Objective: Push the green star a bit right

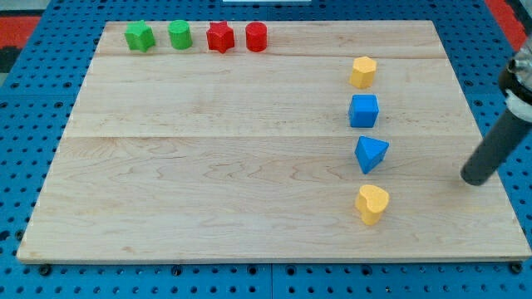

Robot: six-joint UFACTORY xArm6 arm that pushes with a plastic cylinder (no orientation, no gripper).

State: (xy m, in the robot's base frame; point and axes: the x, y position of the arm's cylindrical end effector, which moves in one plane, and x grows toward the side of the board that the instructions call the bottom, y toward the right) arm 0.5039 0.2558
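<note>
The green star (140,36) sits at the board's top left corner, with a green cylinder (179,35) just to its right. A red star (219,37) and a red cylinder (256,37) continue that row. My tip (475,178) rests on the board near its right edge, far from the green star, to the right of the blue triangle (371,154).
A column of blocks stands at the view's right: a yellow hexagon (363,71), a blue cube (363,110), the blue triangle and a yellow heart (371,203). The wooden board (249,166) lies on a blue pegboard table.
</note>
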